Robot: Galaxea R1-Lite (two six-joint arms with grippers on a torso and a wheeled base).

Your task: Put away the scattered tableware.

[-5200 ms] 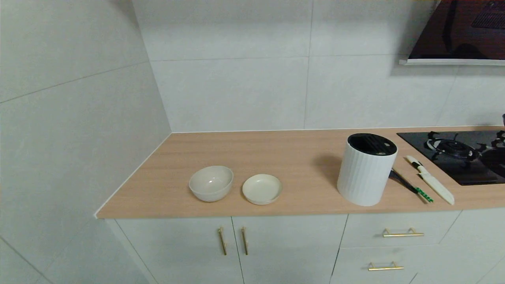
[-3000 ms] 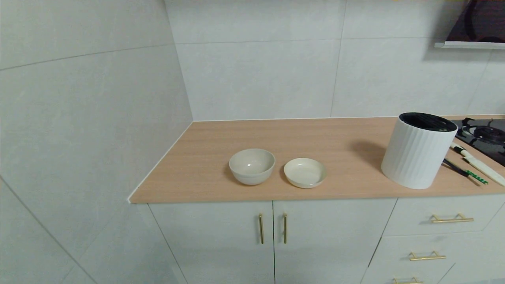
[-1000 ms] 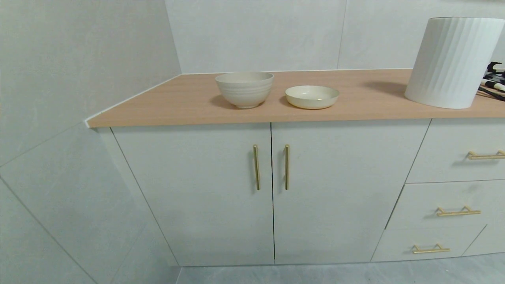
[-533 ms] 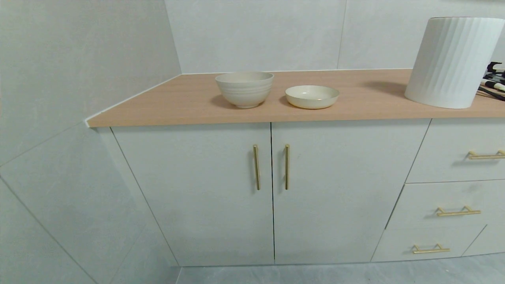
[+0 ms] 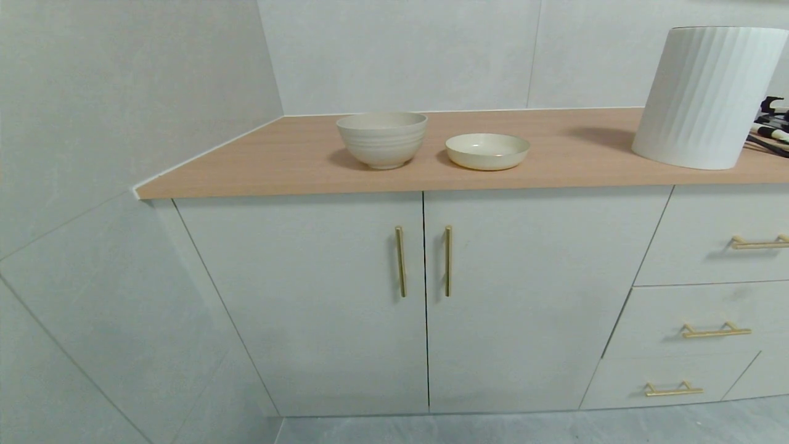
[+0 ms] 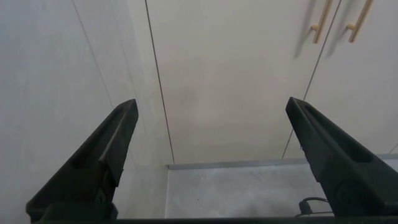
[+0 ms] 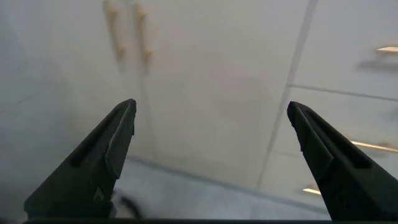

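Bowl [image 5: 381,139] round and ridged, dish [image 5: 487,151] shallow, wood-grain counter [image 5: 277,166]

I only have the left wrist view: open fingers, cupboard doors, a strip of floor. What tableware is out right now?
Observer: A deep bowl and a shallow dish sit side by side, not touching, on the wooden counter above those doors.
Operator: Anything else up there?
Observer: A tall white ribbed container stands to the robot's right of the dish.
Operator: And the other arm?
Observer: The right gripper is open and empty, facing the doors and the drawers beside them.
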